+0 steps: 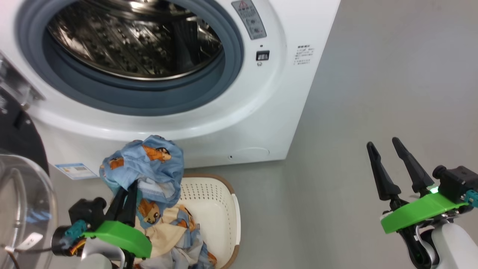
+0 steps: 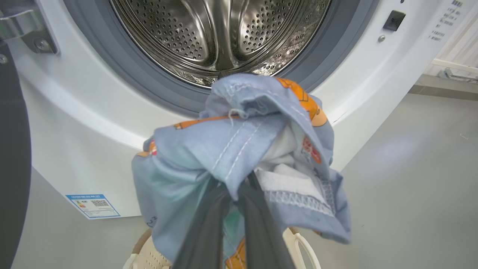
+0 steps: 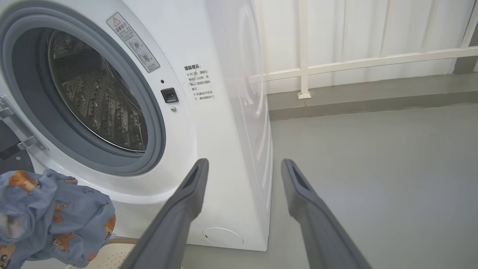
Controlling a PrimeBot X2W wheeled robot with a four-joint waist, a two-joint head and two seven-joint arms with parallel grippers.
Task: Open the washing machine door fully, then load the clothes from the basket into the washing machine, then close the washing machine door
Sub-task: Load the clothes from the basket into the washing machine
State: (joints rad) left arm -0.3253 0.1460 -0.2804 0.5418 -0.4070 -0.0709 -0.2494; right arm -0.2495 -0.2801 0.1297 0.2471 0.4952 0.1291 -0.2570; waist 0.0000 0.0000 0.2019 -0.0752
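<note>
The washing machine (image 1: 269, 112) stands with its door (image 1: 15, 138) swung open at the left, the clear glass bowl (image 1: 22, 201) facing me. Its steel drum (image 1: 134, 37) looks bare inside. My left gripper (image 1: 127, 190) is shut on a light-blue bear-print garment (image 1: 149, 164), lifted above the basket (image 1: 220, 198) and just below the drum opening. In the left wrist view that garment (image 2: 231, 145) bunches over the left gripper (image 2: 235, 190) in front of the grey gasket. More clothes (image 1: 175, 235) lie in the basket. My right gripper (image 1: 382, 142) hangs open over the floor at the right.
Grey floor (image 1: 373, 74) stretches right of the machine. A white railing (image 3: 304, 48) runs along the wall behind it. A blue energy sticker (image 1: 75, 170) and a round service flap (image 1: 248, 153) mark the machine's lower front. The basket stands against the machine's base.
</note>
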